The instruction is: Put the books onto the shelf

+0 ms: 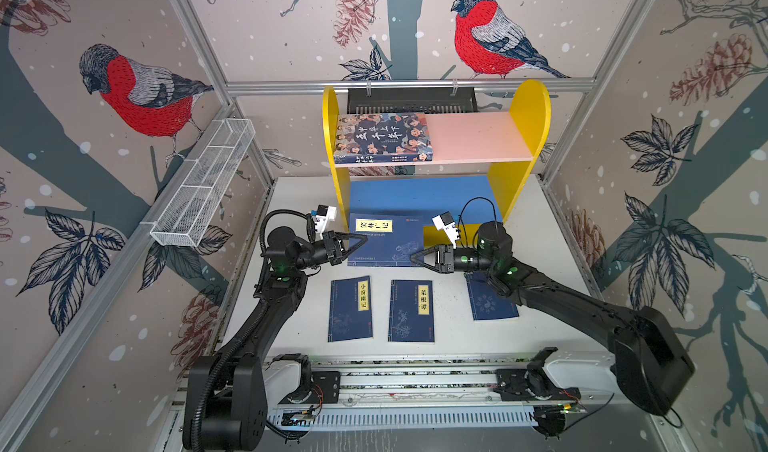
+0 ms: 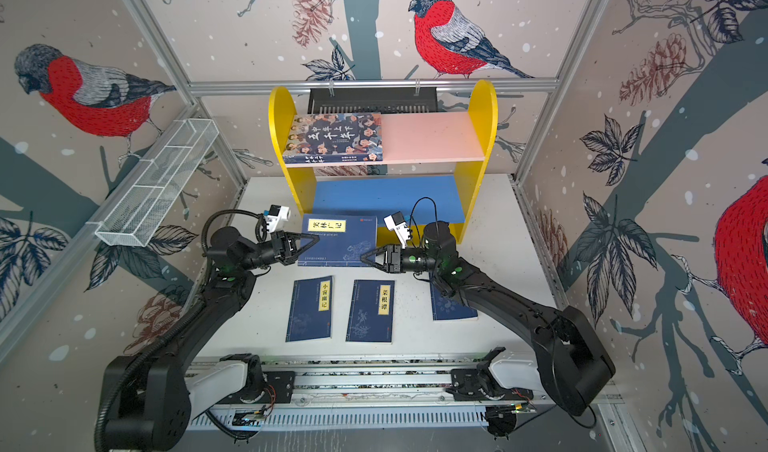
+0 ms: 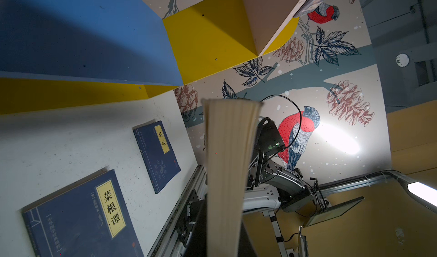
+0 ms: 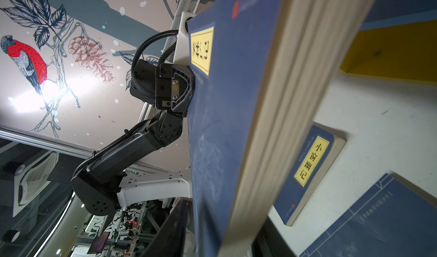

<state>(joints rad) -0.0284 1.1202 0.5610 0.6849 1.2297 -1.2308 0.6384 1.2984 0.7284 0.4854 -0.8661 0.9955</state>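
Your top views are bright, edges bowed. Wrist views show glare on the wall (image 4: 35, 97) and a blurred book (image 4: 295, 102).

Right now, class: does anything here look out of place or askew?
Yes: one navy book hangs off the table, pinched by the left gripper before the shelf. The big book lies flat on the pink board.

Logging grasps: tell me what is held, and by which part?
The left claw clamps the navy book by its left edge; whether the right claw grips opposite is unclear.
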